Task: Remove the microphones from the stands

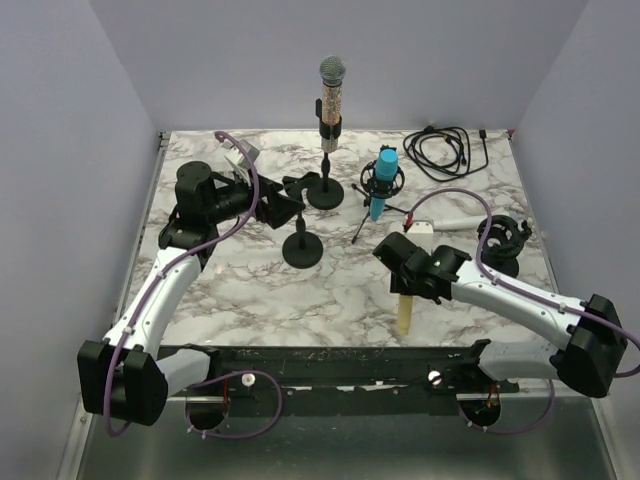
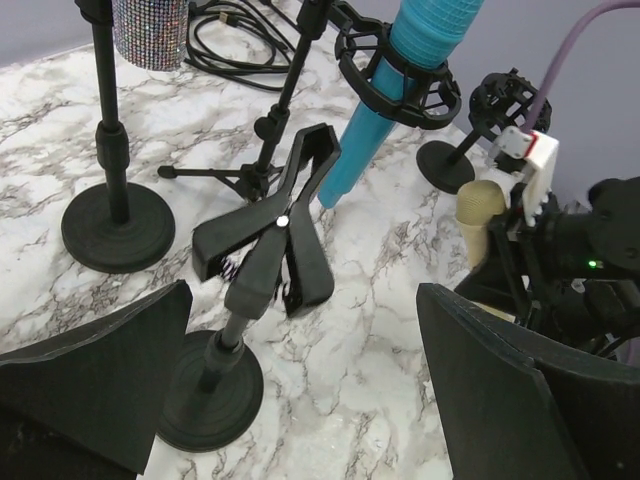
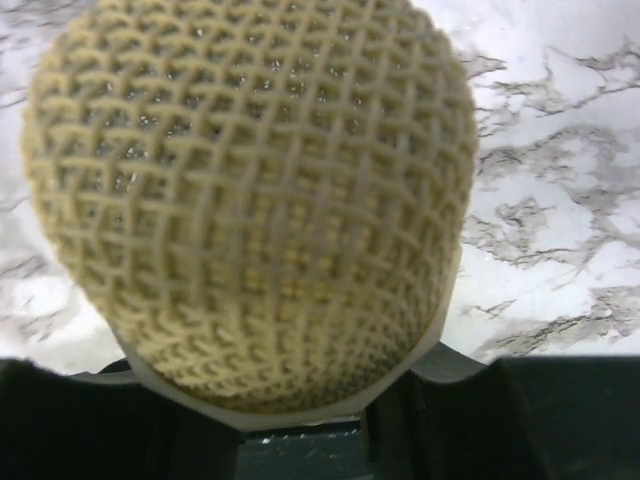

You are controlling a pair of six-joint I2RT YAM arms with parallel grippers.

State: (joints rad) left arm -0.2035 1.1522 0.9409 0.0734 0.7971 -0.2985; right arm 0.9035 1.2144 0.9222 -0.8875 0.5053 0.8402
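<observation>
We hold the yellow microphone [image 3: 250, 200] in our right gripper [image 1: 407, 290] — our left gripper [image 2: 300, 390] gapes wide before the clip stand [image 2: 268, 245].

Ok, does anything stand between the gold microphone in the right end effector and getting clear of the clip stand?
Nothing visible does. The gold microphone sits in the right end effector, apart from the empty clip stand, with only bare marble table between them.

The left arm [image 1: 165, 285], lower left, and right arm [image 1: 515, 295], lower right, have white shells, black joints and purple cables [image 1: 452, 192].
</observation>
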